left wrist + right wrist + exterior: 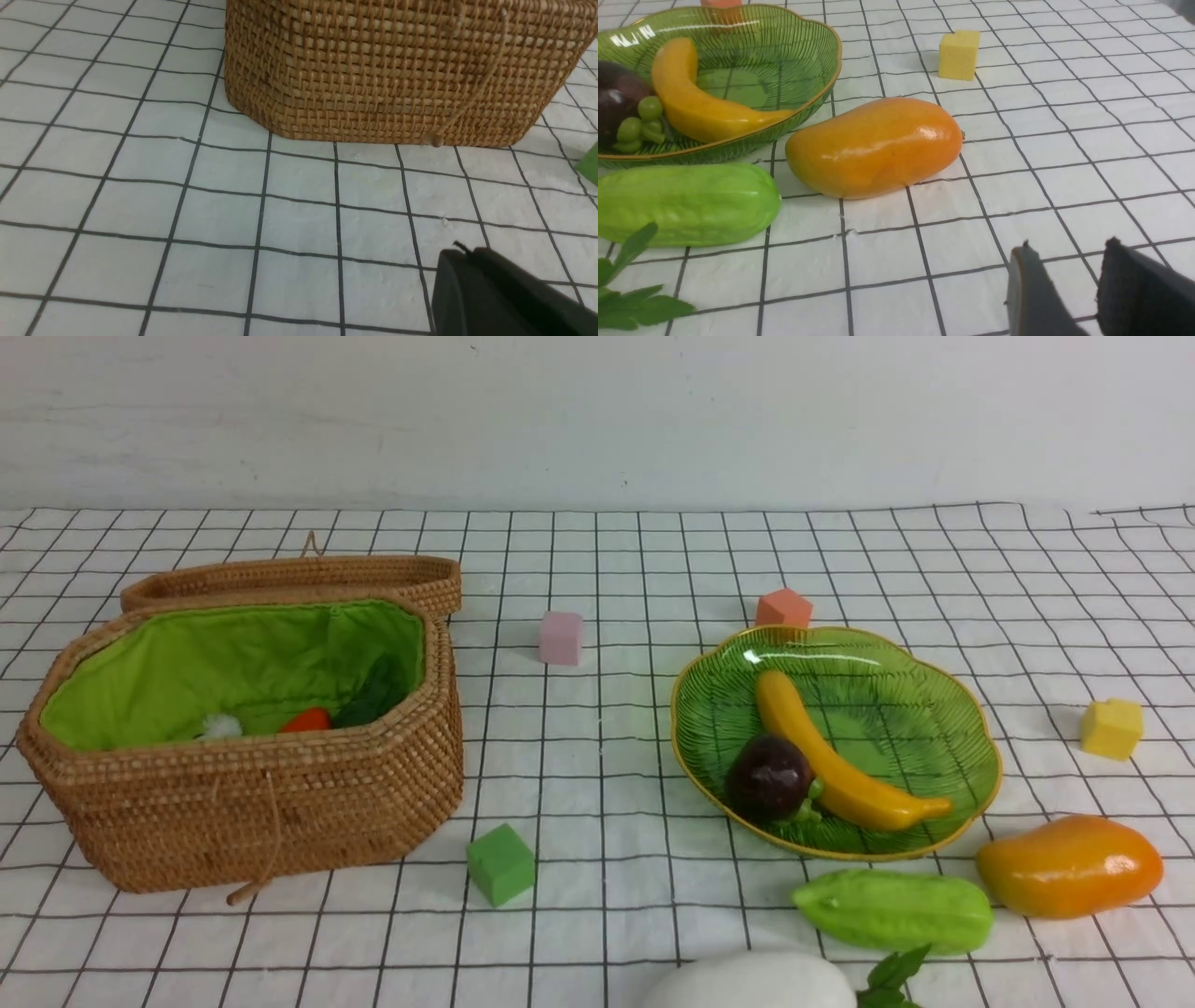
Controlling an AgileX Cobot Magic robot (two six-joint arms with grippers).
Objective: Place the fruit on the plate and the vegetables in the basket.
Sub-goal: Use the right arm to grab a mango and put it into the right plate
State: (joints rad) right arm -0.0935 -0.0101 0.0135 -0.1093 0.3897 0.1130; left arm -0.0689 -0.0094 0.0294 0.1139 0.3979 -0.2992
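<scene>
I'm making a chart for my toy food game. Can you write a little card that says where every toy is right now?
on plate: banana, mangosteen
in basket: carrot
on cloth beside plate: mango, gourd
at front edge of view: radish, partly cut off
loose on cloth: pink cube, orange cube, yellow cube, green cube
left jaws: shut
right jaws: apart, empty

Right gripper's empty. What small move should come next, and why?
Probably ease the right gripper forward to the mango. Its jaws stand apart and empty, and the mango lies close on the cloth beside the plate, which already holds the banana and mangosteen.
</scene>
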